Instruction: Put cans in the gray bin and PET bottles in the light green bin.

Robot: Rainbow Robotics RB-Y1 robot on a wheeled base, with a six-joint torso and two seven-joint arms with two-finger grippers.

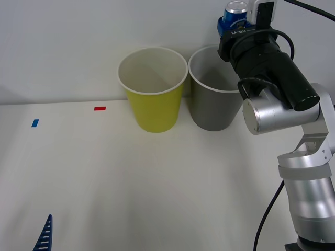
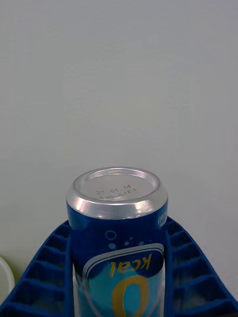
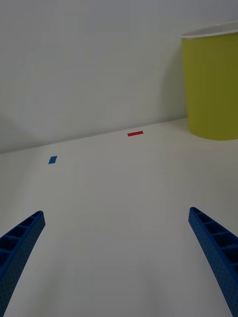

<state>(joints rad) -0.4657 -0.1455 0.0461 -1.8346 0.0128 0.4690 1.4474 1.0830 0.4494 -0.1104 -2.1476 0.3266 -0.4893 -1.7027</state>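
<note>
Right gripper [image 1: 236, 21] clamps the small blue drink can [image 1: 235, 12] above the tall dark gray plastic bin [image 1: 213, 104], I note; left gripper [image 3: 119, 257] spread wide.

Light is bright, even and diffuse, from overhead. On the white table [image 1: 157, 183] the light green bin [image 1: 152, 89] and gray bin [image 1: 212, 89] cast only faint soft shadows toward 6 o'clock. The can [image 2: 118, 237] shows a mild sheen on its silver end, with its printing sharp. The blue fingers [image 3: 218, 252] at the left wrist view's corners look slightly soft.
</note>
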